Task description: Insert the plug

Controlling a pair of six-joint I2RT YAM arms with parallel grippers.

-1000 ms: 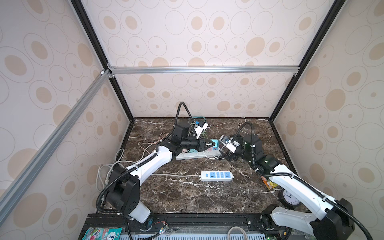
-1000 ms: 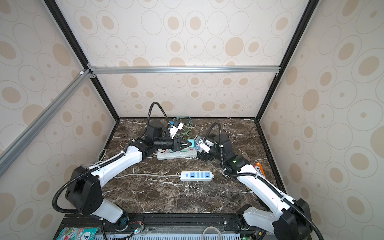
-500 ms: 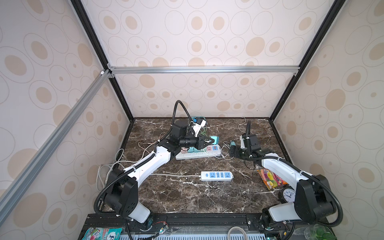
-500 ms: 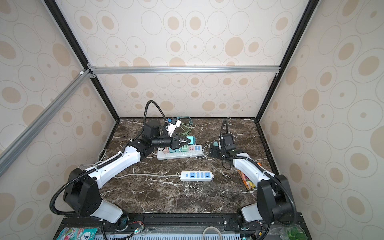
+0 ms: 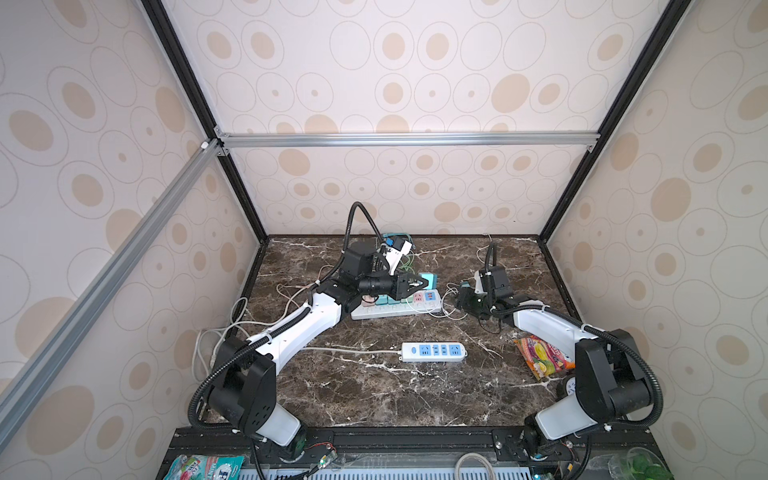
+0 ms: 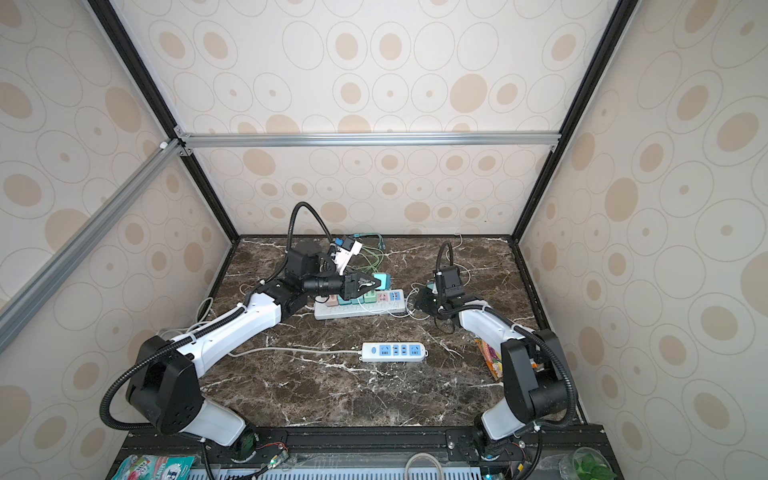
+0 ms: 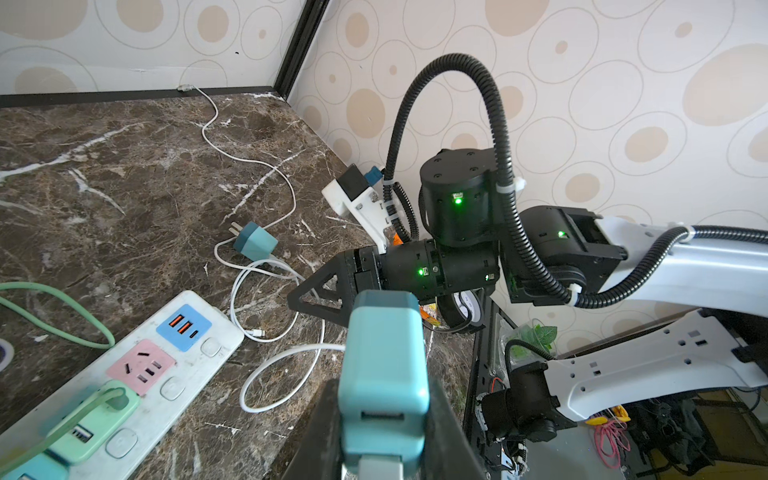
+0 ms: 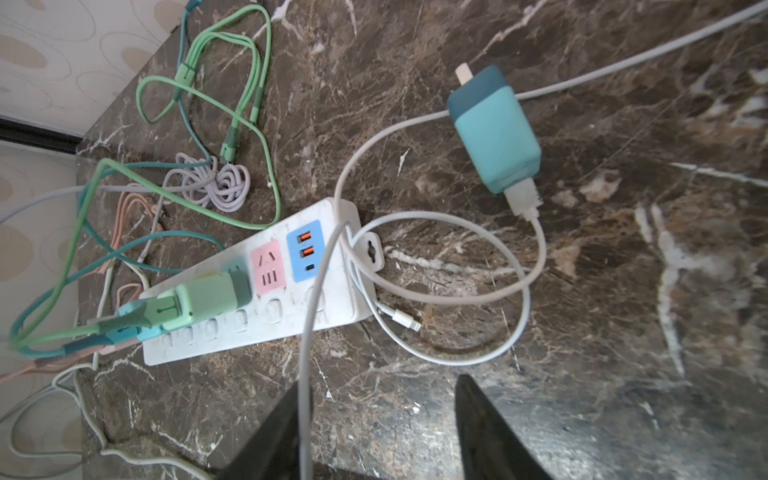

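Your left gripper clamps the charger by its flat sides, likely light and slick; the right gripper, at its three o'clock, gapes empty.

Two matching robot arms. The left arm and right arm each have glossy white link shells between chunky black joint housings. A ribbed black cable hose runs along each arm, fastened with white zip ties. Small green lights glow on the black wrist motors. A white bracket at the wrist carries a small black camera with a blue connector. The left hand and right hand are black, with triangular, open-framed fingers. Small dark screw holes dot the white shells.
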